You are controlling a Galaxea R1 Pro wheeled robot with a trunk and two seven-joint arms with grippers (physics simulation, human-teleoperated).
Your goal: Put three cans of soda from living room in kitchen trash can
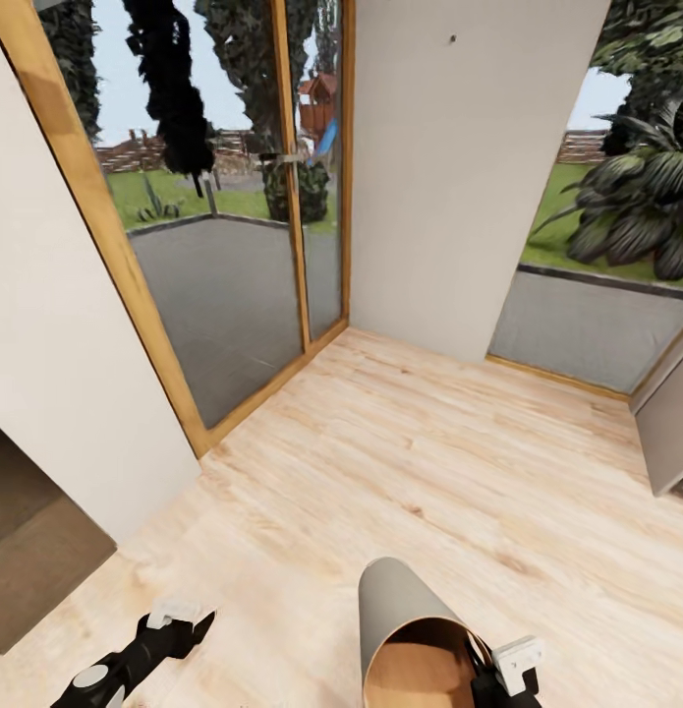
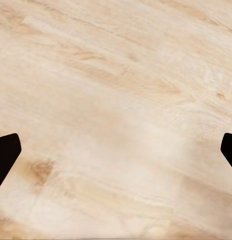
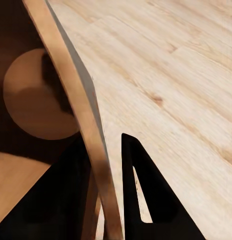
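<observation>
Bin (image 1: 405,619) lower centre, tilted, mouth toward camera; right tool (image 3: 108,190) pinches its rim. Left tool (image 2: 116,150) spread, empty, above floor (image 1: 459,462). No cans visible.

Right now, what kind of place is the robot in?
Probably a living space opening onto a garden: pale wood plank floor, wood-framed glass doors showing lawn and trees. The right end effector grips a grey bin's rim.

Home: wood floor (image 1: 459,462), garden-facing glass doors (image 1: 233,226).
</observation>
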